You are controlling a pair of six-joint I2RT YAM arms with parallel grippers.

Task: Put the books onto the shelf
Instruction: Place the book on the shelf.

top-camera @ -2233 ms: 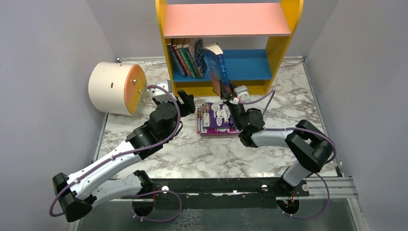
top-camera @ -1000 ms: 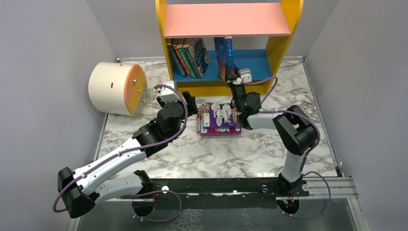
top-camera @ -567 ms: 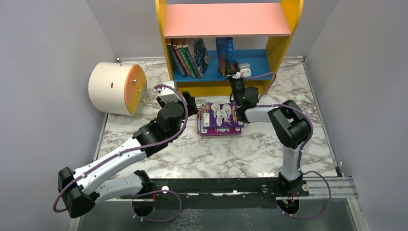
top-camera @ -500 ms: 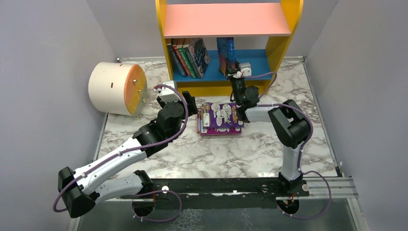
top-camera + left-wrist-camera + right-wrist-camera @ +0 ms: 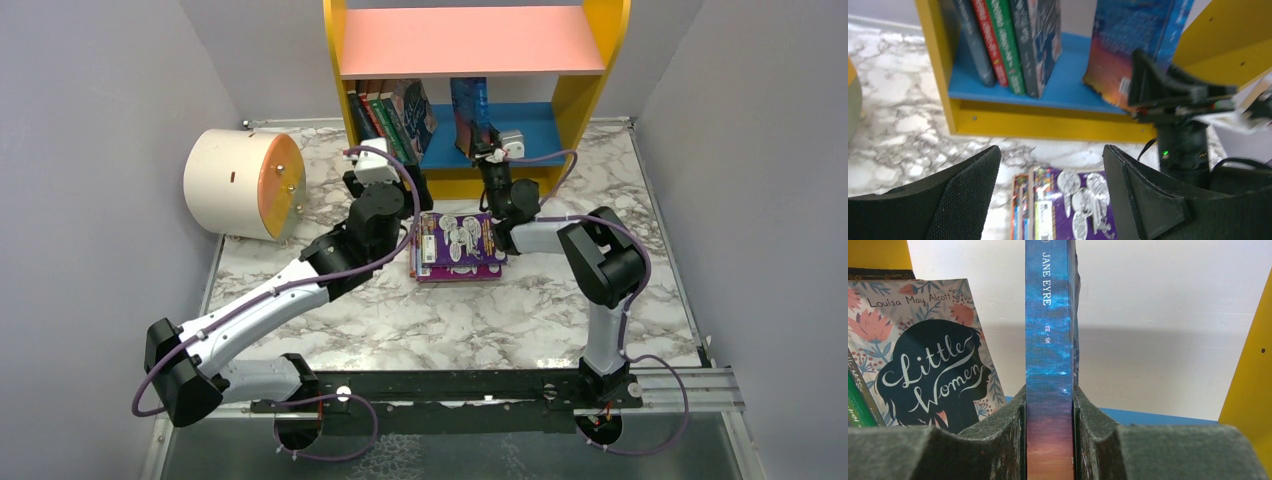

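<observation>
Clamping one blue book upright on the shelf beside four leaning books: right gripper; left gripper gapes empty near one stack.

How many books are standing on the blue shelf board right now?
5. Four lean at the left end: a dark one, red, green, Little Women. Jane Eyre stands apart, clamped in the right gripper. Thinner ones may be hidden.

Shelf: yellow sides, pink upper board, blue lower board.
Shelved books: leaning, left end of lower board.
Jane Eyre: blue, upright, spine in right claw.
Stack: purple-topped, flat on surface.
</observation>
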